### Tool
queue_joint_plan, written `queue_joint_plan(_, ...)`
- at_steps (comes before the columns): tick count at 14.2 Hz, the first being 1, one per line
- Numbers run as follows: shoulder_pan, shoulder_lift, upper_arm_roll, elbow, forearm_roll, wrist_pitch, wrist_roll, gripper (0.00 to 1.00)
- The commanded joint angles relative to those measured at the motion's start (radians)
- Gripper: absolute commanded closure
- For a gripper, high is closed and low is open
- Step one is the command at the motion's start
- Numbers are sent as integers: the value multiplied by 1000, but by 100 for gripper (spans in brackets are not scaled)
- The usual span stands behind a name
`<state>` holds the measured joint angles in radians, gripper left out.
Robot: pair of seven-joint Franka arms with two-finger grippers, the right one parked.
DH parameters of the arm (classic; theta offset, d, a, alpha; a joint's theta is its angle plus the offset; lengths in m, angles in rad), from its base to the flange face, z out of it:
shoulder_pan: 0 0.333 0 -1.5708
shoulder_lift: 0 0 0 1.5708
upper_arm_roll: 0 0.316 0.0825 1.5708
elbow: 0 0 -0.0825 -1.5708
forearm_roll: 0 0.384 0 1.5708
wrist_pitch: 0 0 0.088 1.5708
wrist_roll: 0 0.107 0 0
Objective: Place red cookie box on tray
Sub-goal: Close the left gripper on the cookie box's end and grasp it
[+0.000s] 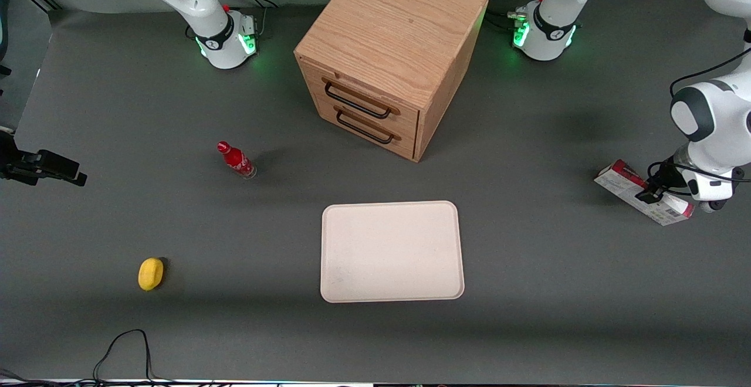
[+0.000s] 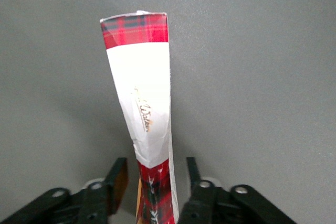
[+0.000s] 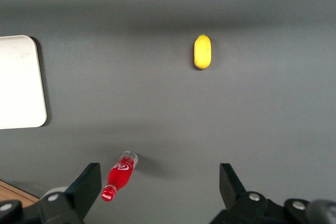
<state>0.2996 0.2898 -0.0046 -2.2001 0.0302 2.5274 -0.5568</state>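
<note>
Toward the working arm's end of the tabletop (image 1: pixel 528 246), you have the pincer (image 1: pixel 652 192) down at the red cookie box (image 1: pixel 642 200), well apart from the tray (image 1: pixel 392 292). Your wrist camera shows the box (image 2: pixel 142 103) standing on a long narrow edge, running away from the lens, with one black finger (image 2: pixel 118 179) on each side of it. The finger on one side sits right against the carton; on the other a thin sliver of grey shows, so you are straddling it closely, but I cannot tell whether the jaws have actually clamped or merely bracket it.

As for progress, judge it as early: the approach is done, the grasp is at most just being made, and the box appears to rest on the tabletop rather than hang lifted. The tray lies bare, near the front camera, nearer to it than the wooden drawer cabinet (image 1: pixel 387 53).

What is left for you is most of the job: confirm a firm squeeze, lift, carry the box sideways toward the middle, and set it down inside the tray's rim. The small red bottle (image 1: pixel 236 160) and the yellow lemon-like object (image 1: pixel 151 274) lie toward the parked arm's end, clear of that likely path.
</note>
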Motion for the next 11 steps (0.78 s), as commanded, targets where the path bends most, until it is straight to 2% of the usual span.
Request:
queue_joint_plan(1,-5,3,0,13,14,-9,-8,100)
queue_joint_plan(6,-7,-14,0,22,14,-19,-11,100)
queue_joint_plan(8,-10,-43,-2,110,14,-166,-14,100)
queue_joint_plan(11,-10,-73,-3,336,14,-497,-15,100)
